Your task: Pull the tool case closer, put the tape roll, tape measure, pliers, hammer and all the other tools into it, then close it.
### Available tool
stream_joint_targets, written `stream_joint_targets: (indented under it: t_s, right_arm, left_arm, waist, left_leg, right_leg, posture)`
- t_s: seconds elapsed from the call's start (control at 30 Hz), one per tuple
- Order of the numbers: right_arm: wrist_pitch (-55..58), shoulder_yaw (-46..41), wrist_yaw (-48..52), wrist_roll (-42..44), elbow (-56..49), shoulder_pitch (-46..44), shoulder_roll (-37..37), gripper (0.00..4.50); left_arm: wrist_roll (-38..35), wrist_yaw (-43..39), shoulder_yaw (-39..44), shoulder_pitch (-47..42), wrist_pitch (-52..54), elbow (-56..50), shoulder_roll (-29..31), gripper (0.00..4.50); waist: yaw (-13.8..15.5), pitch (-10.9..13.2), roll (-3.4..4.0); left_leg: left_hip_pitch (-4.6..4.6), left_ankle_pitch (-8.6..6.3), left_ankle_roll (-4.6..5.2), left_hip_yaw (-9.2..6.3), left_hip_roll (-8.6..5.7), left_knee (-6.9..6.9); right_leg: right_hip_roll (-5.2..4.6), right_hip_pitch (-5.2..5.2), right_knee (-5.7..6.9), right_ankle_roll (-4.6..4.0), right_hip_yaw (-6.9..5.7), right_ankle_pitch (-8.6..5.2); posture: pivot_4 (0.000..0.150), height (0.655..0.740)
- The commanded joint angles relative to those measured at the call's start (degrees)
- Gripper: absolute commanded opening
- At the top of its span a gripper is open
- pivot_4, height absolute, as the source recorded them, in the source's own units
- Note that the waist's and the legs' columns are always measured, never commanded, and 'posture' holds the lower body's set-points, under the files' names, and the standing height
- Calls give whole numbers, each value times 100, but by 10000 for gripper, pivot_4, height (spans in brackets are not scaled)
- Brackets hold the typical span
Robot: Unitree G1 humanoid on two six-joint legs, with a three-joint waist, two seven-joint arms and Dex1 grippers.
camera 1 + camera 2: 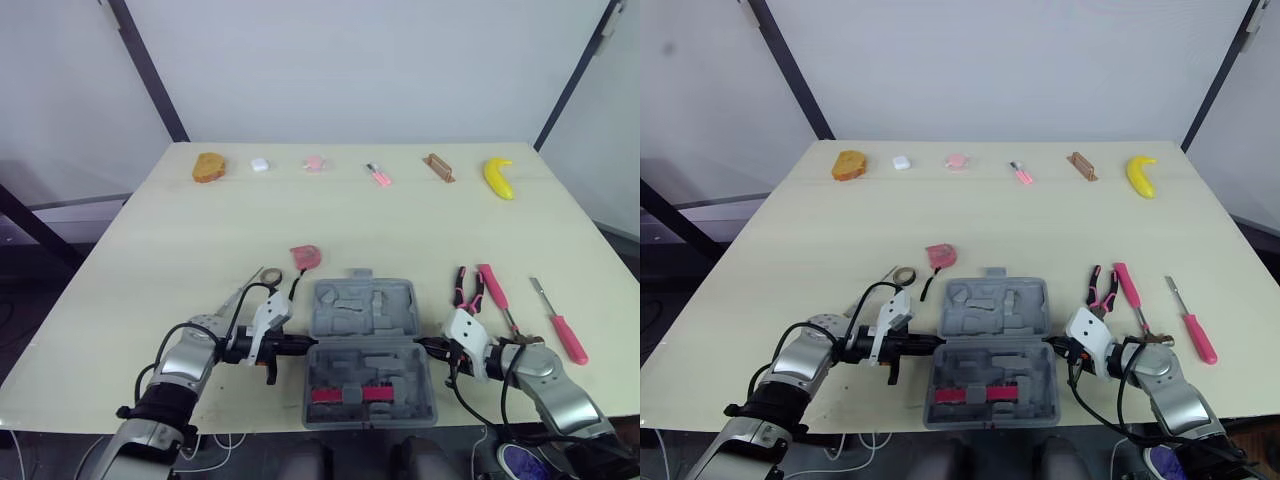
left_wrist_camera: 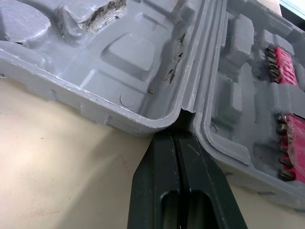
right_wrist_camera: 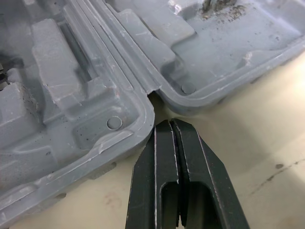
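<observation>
The pale table (image 1: 400, 230) carried everything. The grey tool case (image 1: 410, 300) lay open flat at the near edge, about midway across. Its lid half was farther out and its base half, holding red bit strips (image 1: 350, 394), was nearest the robot.

The two pincers flanked the case at its hinge line. The left gripper (image 1: 300, 345) pointed in from the case's left side with its two black fingers (image 2: 157, 171) pressed flat together and nothing between them. In the left wrist view their tips met the notch where the two halves join. The right gripper (image 1: 425, 343) pointed in from the right side in the same way, its fingers (image 3: 190, 167) likewise closed on nothing. Their tips sat just at the hinge notch, but I could not tell whether they touched the plastic.

Right of the case lay a long red-handled tool (image 1: 495, 292), with the pink-handled pliers (image 1: 467, 289) just beside it on the case side. A red-handled screwdriver (image 1: 560, 325) lay farther right. Beyond the case's left corner sat the red tape measure (image 1: 306, 257), and the tape roll (image 1: 270, 274) was near it, beside the left arm.

Along the far edge, well apart from the case, stood a row: a banana (image 1: 499, 177), an orange-brown lump (image 1: 208, 167), a brown block (image 1: 438, 167), a pink piece (image 1: 315, 162), a small pink tool (image 1: 378, 176) and a white block (image 1: 260, 165).
</observation>
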Motion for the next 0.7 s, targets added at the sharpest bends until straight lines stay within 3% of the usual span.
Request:
stream_joint_targets:
  t_s: [0.03,0.7]
  right_arm:
    - [13,1,52,88,-228,32,-31,82]
    - [94,34,85,111,-321,112,-14,82]
  left_arm:
    - [-30,-44,-155,140,77,-134,55,0]
    - [-62,-98,-163,124,-37,-11,225,0]
  waist:
    - [2,0,0]
    - [-7,0,0]
  left_leg:
    - [0,0,0,0,0,0]
    - [0,0,0,0,1,-1]
  right_leg:
    - [0,0,0,0,0,0]
    - [1,0,0,0,0,0]
  posture:
    - [1500,7400]
    - [1500,7400]
